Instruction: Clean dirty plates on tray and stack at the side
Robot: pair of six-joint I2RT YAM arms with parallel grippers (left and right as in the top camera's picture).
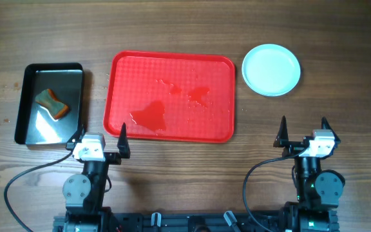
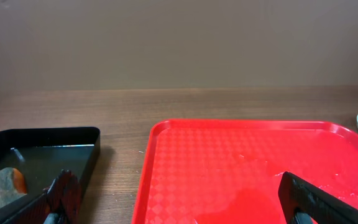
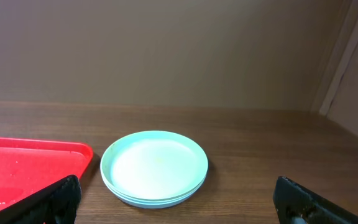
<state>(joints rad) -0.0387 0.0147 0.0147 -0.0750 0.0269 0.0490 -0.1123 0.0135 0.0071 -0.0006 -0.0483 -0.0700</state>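
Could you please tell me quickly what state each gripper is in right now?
Left gripper: open, holding nothing.
Right gripper: open, holding nothing.

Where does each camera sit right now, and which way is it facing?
Overhead: fixed above the table, looking straight down on tray, plates and black pan; both arms show at bottom.
Left wrist: low behind the left gripper, facing forward over pan and tray; its open fingers frame the bottom corners.
Right wrist: low behind the right gripper, facing forward at the plates; its open fingers show likewise.
Shared: both wrist views catch tray and plates.
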